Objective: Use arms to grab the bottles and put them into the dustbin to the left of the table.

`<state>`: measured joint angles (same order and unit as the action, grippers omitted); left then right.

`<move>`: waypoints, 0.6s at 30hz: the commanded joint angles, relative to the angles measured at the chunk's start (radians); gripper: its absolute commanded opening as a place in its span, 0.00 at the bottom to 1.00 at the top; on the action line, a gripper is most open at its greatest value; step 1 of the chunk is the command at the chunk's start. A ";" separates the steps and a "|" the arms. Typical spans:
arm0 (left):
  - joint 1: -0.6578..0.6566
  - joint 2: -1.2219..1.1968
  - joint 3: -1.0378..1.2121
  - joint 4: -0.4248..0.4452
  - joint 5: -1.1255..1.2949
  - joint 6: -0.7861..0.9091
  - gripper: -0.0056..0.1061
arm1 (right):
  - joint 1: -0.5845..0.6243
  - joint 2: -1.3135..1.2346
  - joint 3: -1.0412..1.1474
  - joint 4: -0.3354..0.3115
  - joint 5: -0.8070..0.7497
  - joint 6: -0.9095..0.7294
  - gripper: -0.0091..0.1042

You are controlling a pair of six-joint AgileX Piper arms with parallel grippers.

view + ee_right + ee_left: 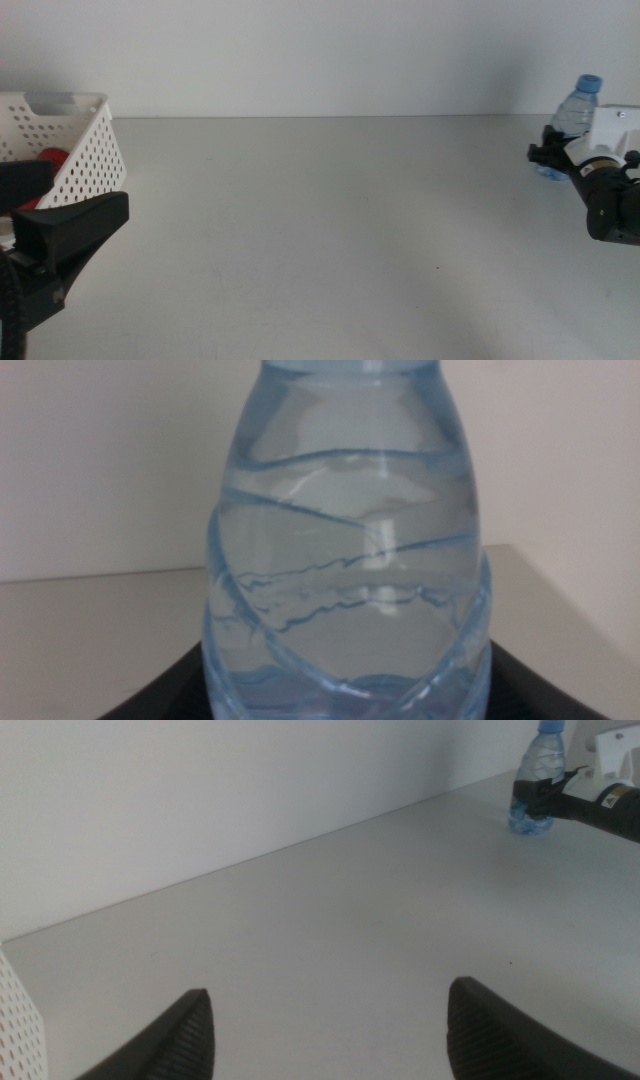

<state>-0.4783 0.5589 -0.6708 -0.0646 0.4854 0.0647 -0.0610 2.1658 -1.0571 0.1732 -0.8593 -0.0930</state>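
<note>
At the far left edge of the table (pixel 330 230) sits the dustbin (pixel 85 150), a white basket with rows of holes, and something red (pixel 50 157) shows inside it over the rim; I take it for the can, though little of it is visible. Just near of the bin, at the left edge, my left gripper (pixel 45 215) hangs released, its two dark jaws spread wide and holding nothing. From there the tabletop runs bare to the right, back to the far wall, giving wide room for travel. At the far right edge the water bottle (pixel 575 120) stands upright with its blue cap on. My right gripper (pixel 548 156) is at its lower body, a jaw on either side of it; whether they press the bottle I cannot tell.
</note>
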 commanded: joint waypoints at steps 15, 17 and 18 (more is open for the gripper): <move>0.001 0.003 -0.029 -0.008 -0.076 -0.016 0.73 | 0.504 -0.080 -0.229 -0.389 0.045 0.241 0.07; 0.001 0.003 -0.029 -0.008 -0.076 -0.016 0.73 | 0.544 -0.037 -0.267 -0.375 0.060 0.227 0.07; 0.001 0.003 -0.029 -0.008 -0.076 -0.016 0.73 | 0.551 -0.024 -0.272 -0.373 0.060 0.227 0.07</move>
<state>-0.4783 0.5589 -0.6708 -0.0646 0.4854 0.0647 0.4818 2.1997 -1.2819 -0.2258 -0.6875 0.1496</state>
